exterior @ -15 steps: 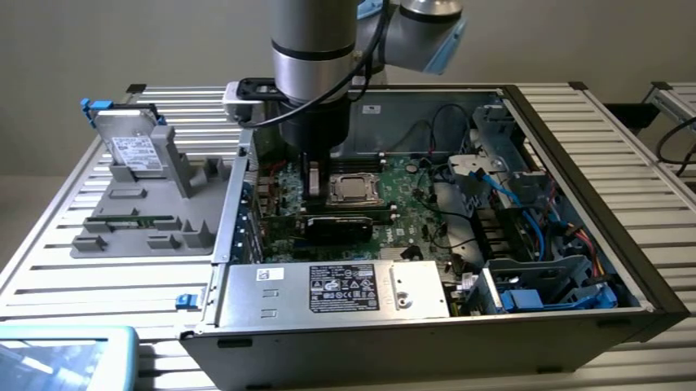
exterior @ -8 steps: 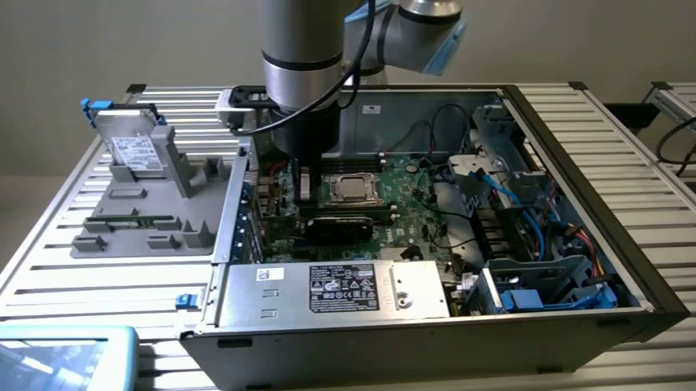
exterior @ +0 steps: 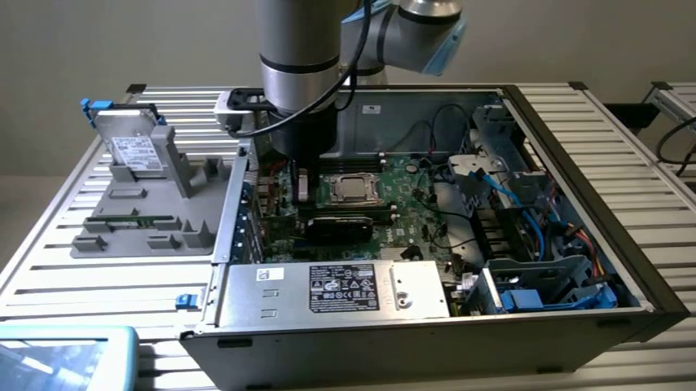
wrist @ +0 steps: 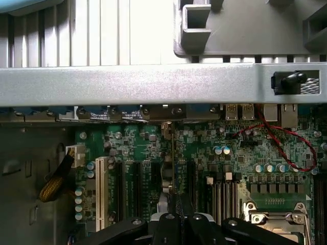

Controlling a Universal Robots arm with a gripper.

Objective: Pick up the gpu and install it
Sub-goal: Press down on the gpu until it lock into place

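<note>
The gpu [wrist: 173,168] is seen edge-on in the wrist view, as a thin upright card. It stands over the black expansion slots of the green motherboard [wrist: 133,148], with its far end close to the case's rear wall [wrist: 153,84]. My gripper [wrist: 176,217] is shut by the card's near edge, with nothing between its black fingers. In the exterior view the arm reaches down into the open computer case [exterior: 566,163]. There the gripper [exterior: 302,183] is low over the motherboard's side toward the exterior view's left, beside the CPU socket [exterior: 354,189].
A grey fixture [exterior: 152,220] on the exterior view's left holds a silver hard drive [exterior: 136,151] and a memory stick [exterior: 130,220]. The power supply [exterior: 326,289] fills the case's near side. Blue cables [exterior: 511,187] and drive bays crowd the right. A red wire [wrist: 286,148] loops near the capacitors.
</note>
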